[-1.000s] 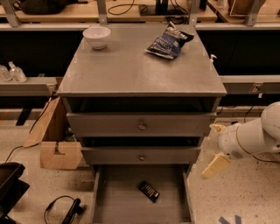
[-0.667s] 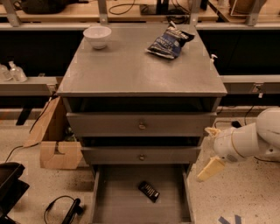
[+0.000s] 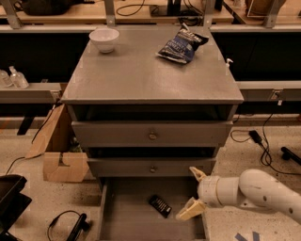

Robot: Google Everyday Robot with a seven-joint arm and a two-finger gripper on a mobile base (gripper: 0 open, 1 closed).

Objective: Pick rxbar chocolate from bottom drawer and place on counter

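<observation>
claw (image 3: 194,192): fingers wide apart, empty, touching nothing, over bottom drawer (image 3: 127,219) side wall
rxbar chocolate (image 3: 160,205): flat on drawer floor, nr claw

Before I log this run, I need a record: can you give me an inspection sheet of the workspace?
Surface: counter, flat grey.
Job's things: rxbar chocolate lying on the floor of the open bottom drawer.
Clutter: white bowl and blue snack bag at the counter's back.
Grippers: gripper open, over the drawer's right side, beside the bar, not touching.
Cables: black cable with plug on the floor, right.
Surroundings: cardboard box left; wooden workbench behind.
</observation>
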